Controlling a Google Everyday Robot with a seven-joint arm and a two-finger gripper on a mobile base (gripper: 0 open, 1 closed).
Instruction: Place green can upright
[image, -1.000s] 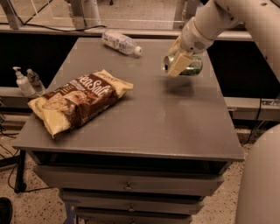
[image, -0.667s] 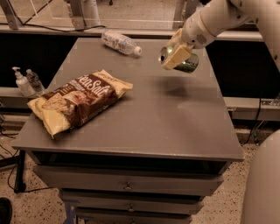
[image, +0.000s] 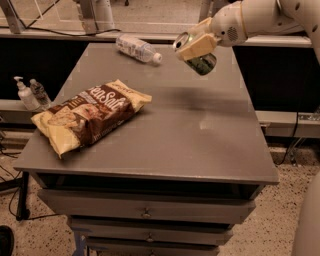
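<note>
The green can (image: 202, 63) is held tilted in the air above the far right part of the grey table (image: 200, 130). Its silver end faces the upper left. My gripper (image: 195, 47) is shut on the can, with its cream fingers (image: 196, 46) wrapped over the can's upper side. The white arm comes in from the top right. The can's shadow lies on the tabletop below and a little left of it.
A brown and cream chip bag (image: 87, 114) lies on the left half of the table. A clear water bottle (image: 138, 49) lies on its side at the far edge. A small pump bottle and a small capped bottle stand on a ledge left of the table. Drawers are below the tabletop.
My gripper has carried the can up and to the left, further above the table and toward its far edge.
</note>
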